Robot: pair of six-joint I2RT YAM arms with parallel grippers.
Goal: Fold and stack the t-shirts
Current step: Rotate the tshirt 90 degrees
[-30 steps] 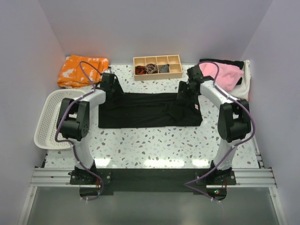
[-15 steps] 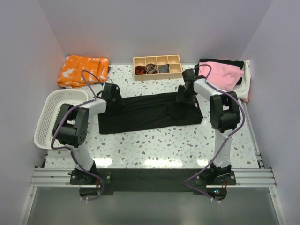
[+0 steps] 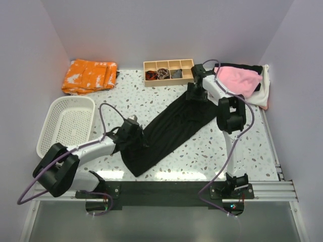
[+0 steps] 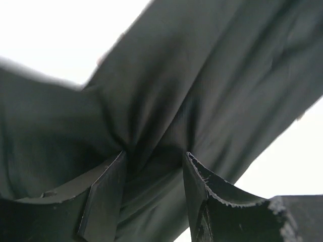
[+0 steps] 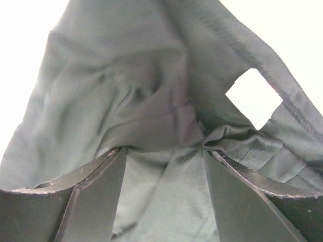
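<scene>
Black t-shirt (image 3: 174, 126) stretches diagonally between the left tool (image 4: 154, 157) and right tool (image 5: 164, 151), each clamped on its bunched cloth.

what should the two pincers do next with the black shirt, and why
Probably lay it flat on the table: the black t-shirt runs as a narrow, bunched diagonal band between the left pincer and the right pincer, each clamped on gathered cloth, so it looks unready for folding.

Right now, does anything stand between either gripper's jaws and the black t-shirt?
Nothing visible does. The left gripper and the right gripper each hold a bunch of the black t-shirt between their jaws.
</scene>
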